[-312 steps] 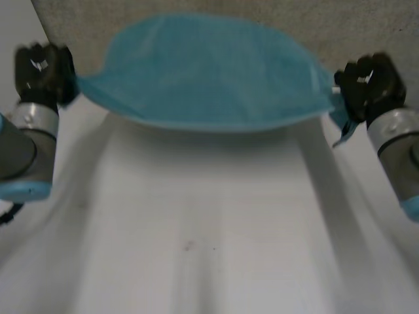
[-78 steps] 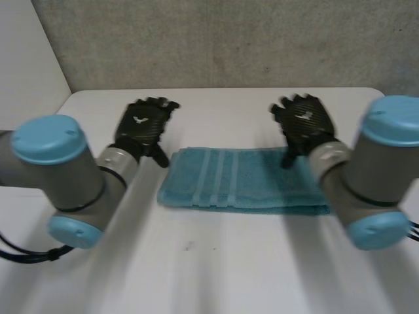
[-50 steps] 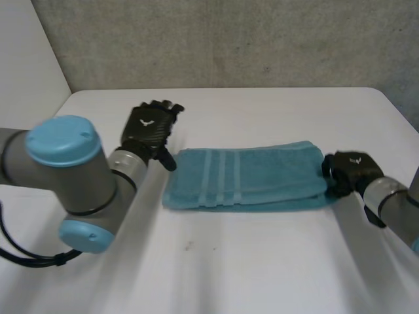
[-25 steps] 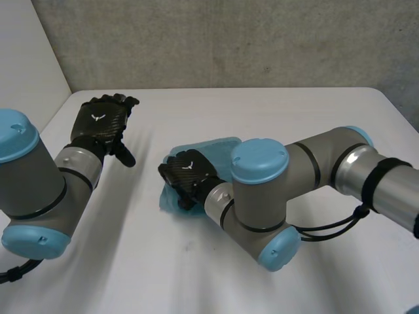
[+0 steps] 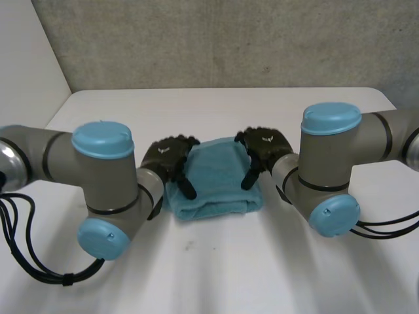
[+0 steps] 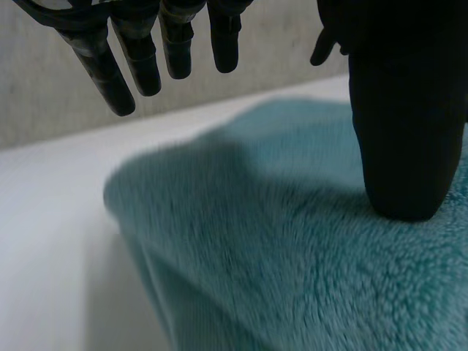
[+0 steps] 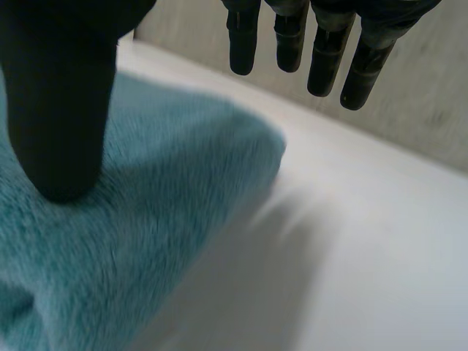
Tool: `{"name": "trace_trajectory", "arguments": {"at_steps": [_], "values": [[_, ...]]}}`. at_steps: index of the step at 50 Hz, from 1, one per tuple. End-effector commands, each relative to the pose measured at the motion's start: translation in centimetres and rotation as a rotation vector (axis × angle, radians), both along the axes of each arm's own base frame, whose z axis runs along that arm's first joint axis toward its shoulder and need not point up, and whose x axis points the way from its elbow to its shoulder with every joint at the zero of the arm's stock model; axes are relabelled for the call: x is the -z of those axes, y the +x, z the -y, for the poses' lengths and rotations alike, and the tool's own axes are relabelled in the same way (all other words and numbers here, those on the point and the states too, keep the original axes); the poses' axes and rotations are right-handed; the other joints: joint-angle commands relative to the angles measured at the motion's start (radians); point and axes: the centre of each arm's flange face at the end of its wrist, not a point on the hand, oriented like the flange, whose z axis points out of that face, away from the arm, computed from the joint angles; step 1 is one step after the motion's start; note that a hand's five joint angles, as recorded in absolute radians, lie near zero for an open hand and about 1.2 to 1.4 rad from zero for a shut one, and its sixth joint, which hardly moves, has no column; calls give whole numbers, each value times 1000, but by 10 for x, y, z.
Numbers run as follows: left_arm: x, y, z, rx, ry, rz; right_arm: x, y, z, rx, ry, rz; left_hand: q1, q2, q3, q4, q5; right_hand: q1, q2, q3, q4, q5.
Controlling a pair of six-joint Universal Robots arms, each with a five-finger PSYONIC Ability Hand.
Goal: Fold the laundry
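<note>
A teal towel (image 5: 216, 178) lies folded into a small thick rectangle in the middle of the white table (image 5: 216, 261). My left hand (image 5: 169, 156) hovers over its left edge, open, fingers straight, thumb down towards the cloth. In the left wrist view the towel (image 6: 292, 256) spreads under the left hand's thumb (image 6: 402, 110), whose tip rests on or just above the pile. My right hand (image 5: 262, 147) is open over the towel's right edge. In the right wrist view its thumb (image 7: 62, 102) stands over the towel (image 7: 131, 219), and its fingers (image 7: 322, 44) hang free above the table.
A grey wall (image 5: 222, 39) rises behind the table's far edge. Both forearms with their light-blue caps (image 5: 101, 137) (image 5: 330, 118) lean in from the sides, close to the towel. Bare table lies in front of the towel and beyond it.
My right hand has carried the towel's right end across to the left, let go and drawn back to the right edge. My left hand has come in from the left to the towel's left edge.
</note>
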Motion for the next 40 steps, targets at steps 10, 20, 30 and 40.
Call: {"name": "trace_trajectory", "arguments": {"at_steps": [10, 20, 30, 40], "values": [[-25, 19, -5, -66, -48, 77, -4, -18, 21, 32, 77, -30, -36, -34, -43, -32, -49, -40, -51, -44, -61, -66], [-150, 45, -14, -122, -300, -79, -120, -58, 16, 146, -121, 143, -29, -28, -37, -25, -42, -40, -51, -44, -61, -66], [-193, 88, -29, -203, -242, -32, -187, -118, -13, 308, -270, 182, -36, -34, -43, -32, -49, -40, -51, -44, -61, -66], [-204, 92, -37, -174, -257, -50, -191, -133, -15, 344, -289, 155, -36, -34, -43, -32, -49, -40, -51, -44, -61, -66]]}}
